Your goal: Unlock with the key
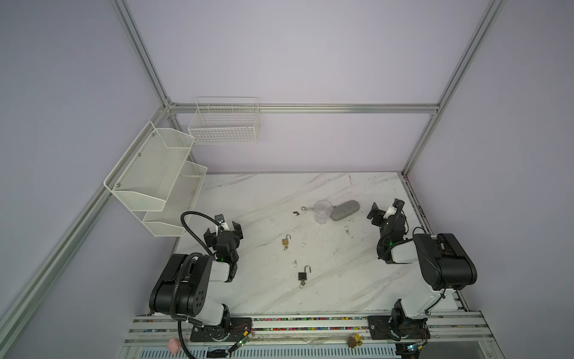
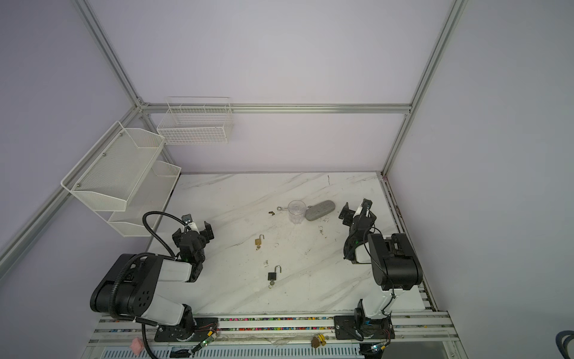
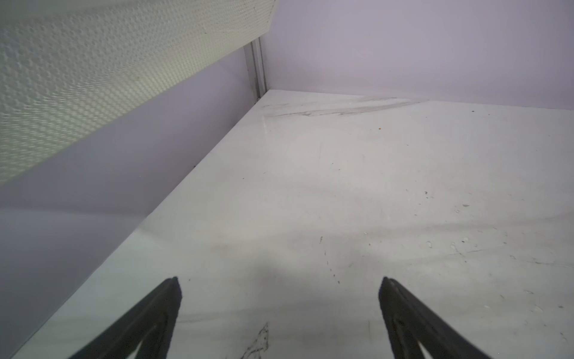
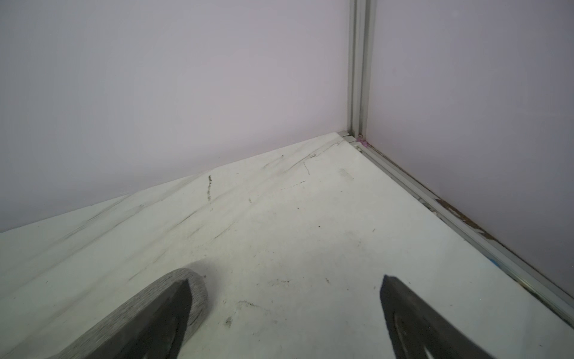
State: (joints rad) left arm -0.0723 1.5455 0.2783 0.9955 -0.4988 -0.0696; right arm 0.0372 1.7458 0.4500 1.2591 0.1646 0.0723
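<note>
Low, left end effector (image 1: pixel 223 230); right (image 1: pixel 386 208) likewise

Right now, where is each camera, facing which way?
Top views: high at the front, looking down on table, left arm, right arm, brass padlock, black padlock.
Left wrist: on left arm, facing far-left corner; open left end effector, mesh shelf.
Right wrist: on right arm, facing far-right corner; open right end effector.
Shared: grey case, in right wrist and both top views.
</note>
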